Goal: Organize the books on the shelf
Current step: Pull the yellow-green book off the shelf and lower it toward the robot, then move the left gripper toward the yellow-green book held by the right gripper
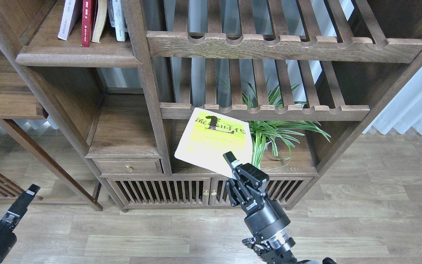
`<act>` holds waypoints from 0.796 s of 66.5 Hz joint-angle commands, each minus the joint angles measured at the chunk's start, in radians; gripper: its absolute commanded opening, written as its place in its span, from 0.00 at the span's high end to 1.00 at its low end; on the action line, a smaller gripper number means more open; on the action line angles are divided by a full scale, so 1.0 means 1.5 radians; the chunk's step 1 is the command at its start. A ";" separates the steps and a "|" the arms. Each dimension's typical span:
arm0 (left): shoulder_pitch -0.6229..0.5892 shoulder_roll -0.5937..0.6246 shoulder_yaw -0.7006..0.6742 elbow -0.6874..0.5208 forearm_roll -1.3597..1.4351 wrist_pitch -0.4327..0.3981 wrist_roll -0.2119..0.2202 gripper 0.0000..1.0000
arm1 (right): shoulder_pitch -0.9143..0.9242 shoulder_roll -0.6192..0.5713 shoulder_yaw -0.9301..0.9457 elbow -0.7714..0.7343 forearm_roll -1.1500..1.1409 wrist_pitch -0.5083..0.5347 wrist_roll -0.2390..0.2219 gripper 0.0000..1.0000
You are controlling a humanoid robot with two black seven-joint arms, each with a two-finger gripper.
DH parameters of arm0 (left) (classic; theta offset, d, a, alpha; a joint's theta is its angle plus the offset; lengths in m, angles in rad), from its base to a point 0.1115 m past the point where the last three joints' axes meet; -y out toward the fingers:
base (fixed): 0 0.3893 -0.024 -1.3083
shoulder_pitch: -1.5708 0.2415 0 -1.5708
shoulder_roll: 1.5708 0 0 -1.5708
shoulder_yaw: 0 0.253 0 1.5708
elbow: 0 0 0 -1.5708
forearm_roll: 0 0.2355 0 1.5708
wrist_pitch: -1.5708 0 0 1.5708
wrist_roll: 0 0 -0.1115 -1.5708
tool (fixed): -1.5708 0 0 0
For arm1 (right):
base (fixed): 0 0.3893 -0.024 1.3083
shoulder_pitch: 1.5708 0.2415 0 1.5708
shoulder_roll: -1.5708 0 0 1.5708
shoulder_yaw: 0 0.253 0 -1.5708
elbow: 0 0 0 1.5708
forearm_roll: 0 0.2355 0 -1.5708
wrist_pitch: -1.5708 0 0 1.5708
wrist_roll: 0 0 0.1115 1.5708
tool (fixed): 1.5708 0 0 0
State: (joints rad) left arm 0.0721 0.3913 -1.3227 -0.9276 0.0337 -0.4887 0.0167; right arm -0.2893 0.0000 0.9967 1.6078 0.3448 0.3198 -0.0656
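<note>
Right gripper (230, 160) clamped on yellow-green book (213, 141) corner — raise toward shelf (79, 58), stand upright beside books (92, 20); left gripper (31, 190) jaw state indiscernible.

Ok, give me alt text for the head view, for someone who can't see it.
The right claw holds a yellow-green book by its lower corner, tilted in front of a dark wooden bookcase. Several books stand on the solid upper-left shelf; the left claw is low at left, holding nothing.
</note>
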 commanded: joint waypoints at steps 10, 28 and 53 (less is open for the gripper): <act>0.000 0.000 0.053 0.000 -0.071 0.000 0.001 0.01 | -0.017 0.000 -0.036 -0.012 -0.030 0.001 -0.014 0.95; -0.022 0.032 0.166 -0.001 -0.258 0.000 0.000 0.01 | -0.023 0.000 -0.072 -0.031 -0.063 0.001 -0.028 0.95; -0.086 0.063 0.295 -0.062 -0.443 0.000 -0.010 0.01 | -0.028 0.000 -0.131 -0.045 -0.081 -0.001 -0.051 0.95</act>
State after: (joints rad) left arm -0.0421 0.4861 -0.9288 -0.9844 -0.6028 -0.4887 0.0099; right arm -0.3281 -0.0001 0.8310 1.5429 0.2425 0.3208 -0.1347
